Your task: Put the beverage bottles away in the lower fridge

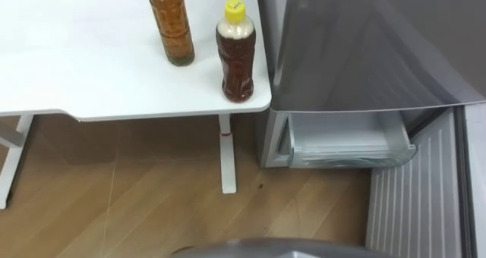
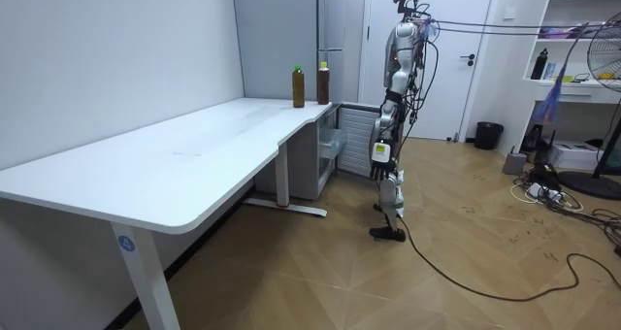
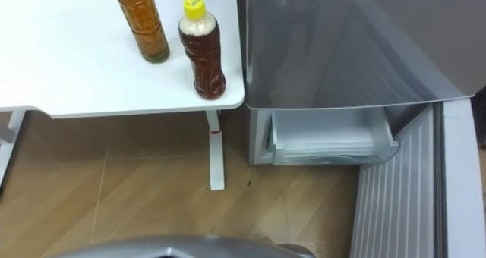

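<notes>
Amber tea fills both drinks, which stand upright and slightly apart on the white surface (image 1: 76, 61) left of the fridge (image 1: 364, 45). Farther from the fridge is the paler bottle (image 1: 171, 26), straight-sided clear plastic with a patterned surface and no label. Nearer the fridge, close to the surface's corner, is the yellow-capped bottle (image 1: 236, 53), which is darker and ribbed, with a narrowed waist. Both look full, so I judge them fairly weighty, stiff enough to squeeze lightly, slick on the bare plastic and easy to topple. A wrap around the mid-body should hold best, at the waist on the darker one. The fridge itself is glossy grey. Below its front a pale plastic drawer (image 1: 345, 140) stands pulled out, and a ribbed grey panel (image 1: 414, 197) lies beyond. In the room view the robot stands before the fridge with its left hand (image 2: 380, 155) hanging at its side. It holds neither bottle, and it is open.
</notes>
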Motion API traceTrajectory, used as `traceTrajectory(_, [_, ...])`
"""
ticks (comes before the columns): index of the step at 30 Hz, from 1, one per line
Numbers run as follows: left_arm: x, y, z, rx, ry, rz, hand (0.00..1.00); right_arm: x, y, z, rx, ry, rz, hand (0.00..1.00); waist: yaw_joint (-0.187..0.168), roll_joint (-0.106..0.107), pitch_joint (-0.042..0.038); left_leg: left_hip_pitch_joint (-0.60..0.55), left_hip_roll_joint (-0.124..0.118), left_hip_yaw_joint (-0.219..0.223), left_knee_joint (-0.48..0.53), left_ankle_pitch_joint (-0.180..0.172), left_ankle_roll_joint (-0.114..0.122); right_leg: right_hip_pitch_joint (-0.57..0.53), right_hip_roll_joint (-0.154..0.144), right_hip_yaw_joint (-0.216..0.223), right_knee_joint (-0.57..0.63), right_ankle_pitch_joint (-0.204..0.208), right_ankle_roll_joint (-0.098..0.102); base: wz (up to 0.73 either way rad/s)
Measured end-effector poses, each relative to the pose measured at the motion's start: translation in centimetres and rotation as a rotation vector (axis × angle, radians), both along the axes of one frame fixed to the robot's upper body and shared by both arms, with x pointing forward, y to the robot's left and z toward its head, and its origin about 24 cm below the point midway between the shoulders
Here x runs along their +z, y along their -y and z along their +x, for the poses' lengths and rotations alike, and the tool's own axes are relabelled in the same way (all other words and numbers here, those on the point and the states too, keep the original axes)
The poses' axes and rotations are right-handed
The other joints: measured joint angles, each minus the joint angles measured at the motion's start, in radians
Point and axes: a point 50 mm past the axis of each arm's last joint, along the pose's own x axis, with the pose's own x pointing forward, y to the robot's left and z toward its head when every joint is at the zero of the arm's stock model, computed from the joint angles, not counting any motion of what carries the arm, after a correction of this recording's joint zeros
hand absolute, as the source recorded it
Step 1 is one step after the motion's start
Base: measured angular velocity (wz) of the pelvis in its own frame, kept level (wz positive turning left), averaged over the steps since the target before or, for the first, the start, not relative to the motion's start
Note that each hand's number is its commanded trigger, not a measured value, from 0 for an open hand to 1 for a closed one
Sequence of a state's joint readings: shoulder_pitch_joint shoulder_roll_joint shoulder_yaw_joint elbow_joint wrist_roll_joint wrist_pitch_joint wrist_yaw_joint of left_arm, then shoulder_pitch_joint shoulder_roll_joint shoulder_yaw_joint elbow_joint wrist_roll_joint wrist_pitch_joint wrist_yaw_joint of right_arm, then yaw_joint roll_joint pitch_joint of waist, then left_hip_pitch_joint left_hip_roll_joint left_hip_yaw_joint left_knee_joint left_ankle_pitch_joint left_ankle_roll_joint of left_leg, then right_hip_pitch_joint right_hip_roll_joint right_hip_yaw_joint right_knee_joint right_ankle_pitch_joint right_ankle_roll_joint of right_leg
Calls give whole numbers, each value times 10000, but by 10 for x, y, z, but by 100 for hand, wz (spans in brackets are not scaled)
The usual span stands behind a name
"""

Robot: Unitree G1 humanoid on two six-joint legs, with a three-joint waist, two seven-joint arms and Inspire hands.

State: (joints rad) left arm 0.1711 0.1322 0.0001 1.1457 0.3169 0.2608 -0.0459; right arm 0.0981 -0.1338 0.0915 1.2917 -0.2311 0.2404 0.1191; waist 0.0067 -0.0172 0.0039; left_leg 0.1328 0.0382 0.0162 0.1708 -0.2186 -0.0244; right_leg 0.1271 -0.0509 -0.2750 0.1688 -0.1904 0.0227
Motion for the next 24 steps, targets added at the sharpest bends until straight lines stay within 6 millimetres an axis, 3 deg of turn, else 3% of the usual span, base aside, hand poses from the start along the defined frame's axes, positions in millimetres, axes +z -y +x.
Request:
traceTrajectory(14, [1,-5,-15,3291,606,1054,0,0,0,-9,-444,-283,-34,0,22,-112,-8,157,-9,-12,-9,0,-1,187,11,-47,-152,-32,4,1])
traceTrajectory(24, [7,-20,-14,9574,2105,2387,0,0,1,-11,-834,-209,-225,0,92,1,-23,168,-27,-29,-30,-1,0,275,-3,-77,-159,-37,11,1])
